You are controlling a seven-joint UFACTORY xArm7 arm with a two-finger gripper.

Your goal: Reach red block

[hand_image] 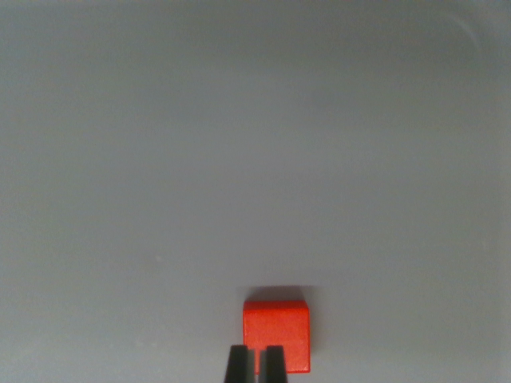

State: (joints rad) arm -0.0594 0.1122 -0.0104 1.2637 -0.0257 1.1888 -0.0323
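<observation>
A small red block (276, 327) lies on a plain grey surface (255, 159) low in the wrist view, a little right of centre. My gripper (255, 363) enters from the bottom edge as two dark fingertips (236, 365) standing close together with only a thin gap between them. The tips overlap the block's lower left part in the picture; whether they touch it or hover above it I cannot tell. Nothing is held between them.
The grey surface fills the whole view. A faint pale curved streak (471, 28) shows at the top right corner.
</observation>
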